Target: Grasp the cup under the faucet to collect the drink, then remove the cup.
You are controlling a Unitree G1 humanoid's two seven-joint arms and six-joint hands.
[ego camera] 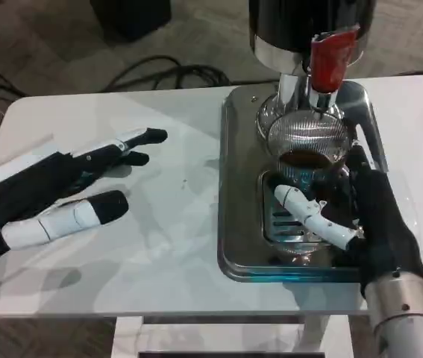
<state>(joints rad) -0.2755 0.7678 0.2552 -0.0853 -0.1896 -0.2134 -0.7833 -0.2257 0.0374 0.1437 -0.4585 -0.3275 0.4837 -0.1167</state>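
at right of centre the right hand (345, 216) reaches open around the clear cup (306, 160) of dark drink standing on the steel drip tray (233, 224) beneath the red faucet (333, 60), while the left hand (62, 190) hovers spread and empty at left.

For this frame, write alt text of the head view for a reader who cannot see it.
The robot's right hand reaches open around a clear cup of dark drink beneath the dispenser's red faucet, over a metal drip tray. Its left hand hovers open over the white table.
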